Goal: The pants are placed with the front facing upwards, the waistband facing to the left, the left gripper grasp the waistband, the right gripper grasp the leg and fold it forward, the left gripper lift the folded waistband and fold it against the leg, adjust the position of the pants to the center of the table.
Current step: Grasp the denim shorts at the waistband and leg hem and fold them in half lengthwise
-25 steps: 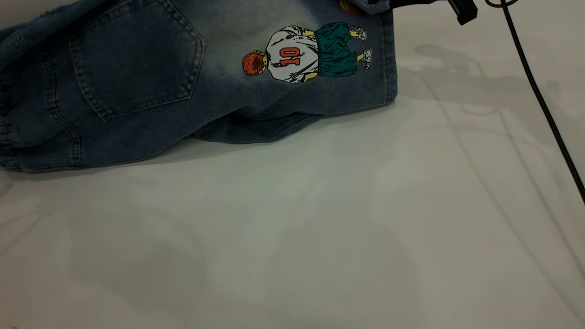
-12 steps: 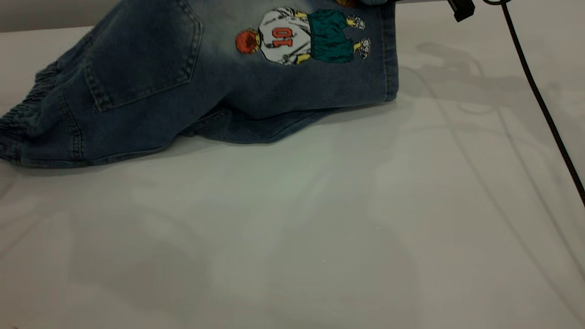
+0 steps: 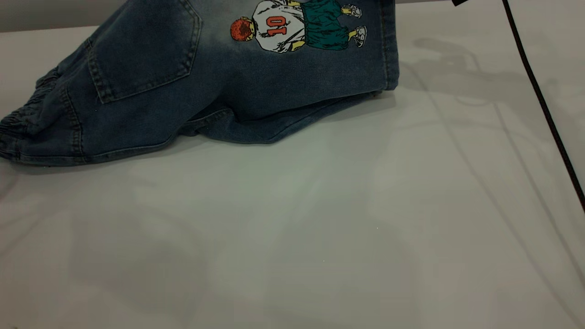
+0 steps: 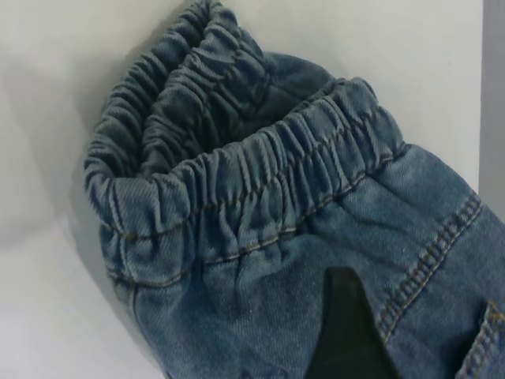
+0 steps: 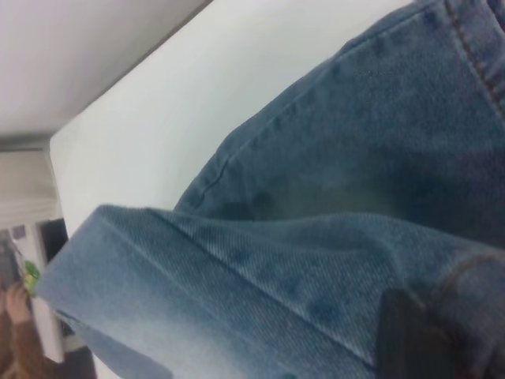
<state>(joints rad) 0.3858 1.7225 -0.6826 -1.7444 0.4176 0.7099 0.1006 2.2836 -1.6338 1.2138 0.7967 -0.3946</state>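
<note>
The pants [image 3: 228, 91] are blue denim shorts with the back pocket [image 3: 146, 50] and the "10" player print [image 3: 292, 25] showing. They rise off the table [image 3: 320, 228] toward the top of the exterior view. The ruffled waistband [image 3: 23, 119] rests at the far left, and the lower leg lies flat underneath. In the left wrist view the waistband [image 4: 237, 189] gapes open. The left gripper [image 4: 355, 347] hovers above the denim just below it, one black finger in view. The right gripper [image 5: 418, 339] is shut on the leg hem [image 5: 197, 260], holding it above the table.
A thin black cable [image 3: 539, 96] runs down the right side of the exterior view. A black corner of the right arm [image 3: 459, 1] shows at the top edge. Past the table's far edge [image 5: 134, 87], a person's hand [image 5: 12, 304] shows.
The print and leg hem have risen toward the top of the exterior view. The pants' left part has drawn inward, baring the table's far-left corner and the waistband. The right arm has almost left view.
</note>
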